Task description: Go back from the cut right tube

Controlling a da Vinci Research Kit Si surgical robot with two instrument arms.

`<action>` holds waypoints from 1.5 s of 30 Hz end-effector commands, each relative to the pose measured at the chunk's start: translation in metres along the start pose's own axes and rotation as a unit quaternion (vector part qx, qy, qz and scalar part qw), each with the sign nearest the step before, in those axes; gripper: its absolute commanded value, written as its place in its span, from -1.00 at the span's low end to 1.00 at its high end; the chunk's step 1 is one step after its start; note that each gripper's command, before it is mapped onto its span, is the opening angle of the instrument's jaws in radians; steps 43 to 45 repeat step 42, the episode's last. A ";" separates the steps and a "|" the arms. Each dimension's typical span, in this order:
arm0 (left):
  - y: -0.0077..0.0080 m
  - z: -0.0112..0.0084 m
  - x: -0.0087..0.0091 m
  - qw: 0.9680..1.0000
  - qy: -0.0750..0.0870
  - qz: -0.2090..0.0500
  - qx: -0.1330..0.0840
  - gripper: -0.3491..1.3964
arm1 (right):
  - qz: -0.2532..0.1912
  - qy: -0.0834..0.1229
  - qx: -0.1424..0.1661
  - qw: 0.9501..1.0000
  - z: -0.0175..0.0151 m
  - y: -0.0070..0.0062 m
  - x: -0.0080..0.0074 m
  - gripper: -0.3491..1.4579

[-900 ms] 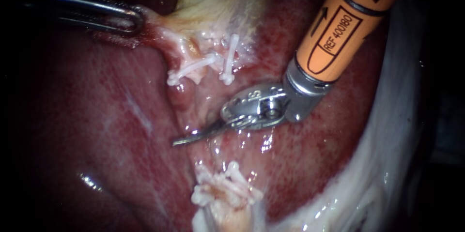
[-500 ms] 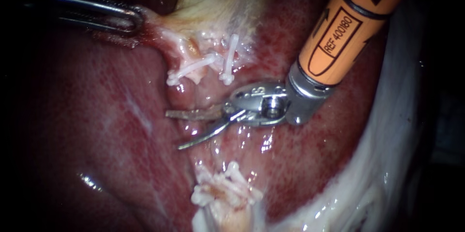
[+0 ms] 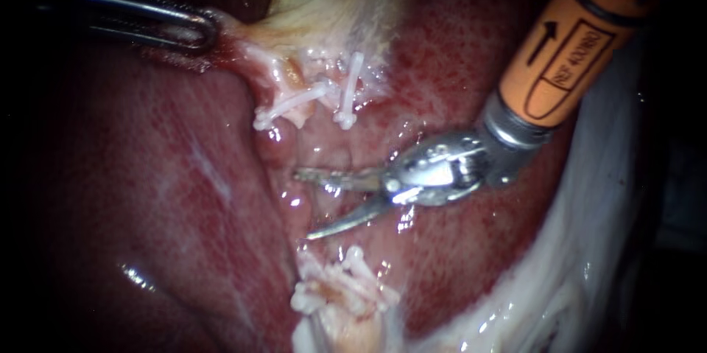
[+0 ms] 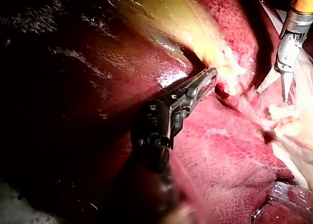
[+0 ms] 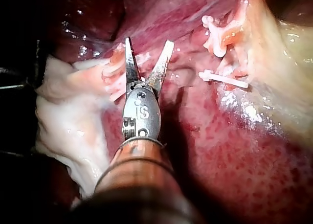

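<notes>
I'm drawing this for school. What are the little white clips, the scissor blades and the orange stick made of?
White clips: probably plastic, plain white and not shiny.
Blades: metal, silvery and polished, with bright glints.
Orange shaft: maybe a plastic coating, smooth with a dull sheen. I can't be sure.

obstacles: clips (image 3: 346, 95), clipped stump (image 3: 340, 295) | free: bare liver (image 3: 442, 250) between

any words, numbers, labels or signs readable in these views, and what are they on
Black print on the orange cylindrical sleeve: tilted and blurred, nothing to quote.
Stamped mark on the silver metal hinge housing: too small to read reliably.
White plastic clips and tissue: no text.
</notes>
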 end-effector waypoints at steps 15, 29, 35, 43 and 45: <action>-0.0001 0.0003 -0.0004 1.000 0.000 0.001 0.001 -1.00 | -0.075 -0.157 -0.058 0.983 -0.0114 0.0026 -0.0008 0.99; -0.0013 0.0054 -0.0035 1.000 -0.013 0.011 -0.003 -1.00 | -0.066 -0.151 -0.033 0.986 -0.0122 0.0029 -0.0005 0.99; -0.0018 0.0064 -0.0043 1.000 -0.019 0.011 -0.004 -1.00 | -0.066 -0.151 -0.033 0.986 -0.0122 0.0029 -0.0005 0.99; -0.0017 0.0061 -0.0040 1.000 -0.019 0.011 -0.005 -1.00 | -0.065 -0.150 -0.028 0.986 -0.0121 0.0028 -0.0005 0.99; -0.0017 0.0061 -0.0040 1.000 -0.019 0.011 -0.005 -1.00 | -0.065 -0.150 -0.028 0.986 -0.0121 0.0028 -0.0005 0.99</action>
